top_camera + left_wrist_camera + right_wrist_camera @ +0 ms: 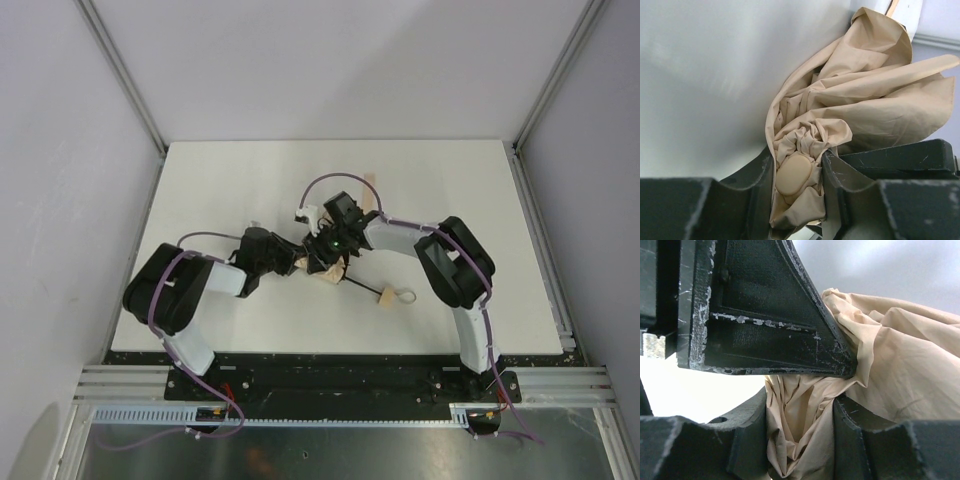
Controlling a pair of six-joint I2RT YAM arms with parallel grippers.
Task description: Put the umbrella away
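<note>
Your left gripper [796, 170] fills the bottom of its wrist view. Its two dark fingers [752, 187] press against either side of a bunched wad of tan fabric, and a rounded beige cap [792, 176] sits between them. You have a narrow grip on the umbrella [875, 95] there. Your right gripper [800, 415] likewise pinches a fold of the same canopy, its jaws partly apart with cloth filling the gap. Just above that fold a scuffed black wedge-shaped part [765, 305] lies against the fabric; you cannot tell from this view what it belongs to.

From above, you see the umbrella lying near the middle of the white table [230, 180]. Its loose, crumpled canopy is largely hidden beneath the two grippers, which meet over it. A thin black shaft [362, 288] runs out from under them toward the near right. It ends at a small light wooden handle [385, 298] with a pale wrist loop [406, 296], and both rest on the table apart from either gripper. Both arms bend inward from their bases at the near edge, and grey walls [60, 150] enclose the table on three sides.
</note>
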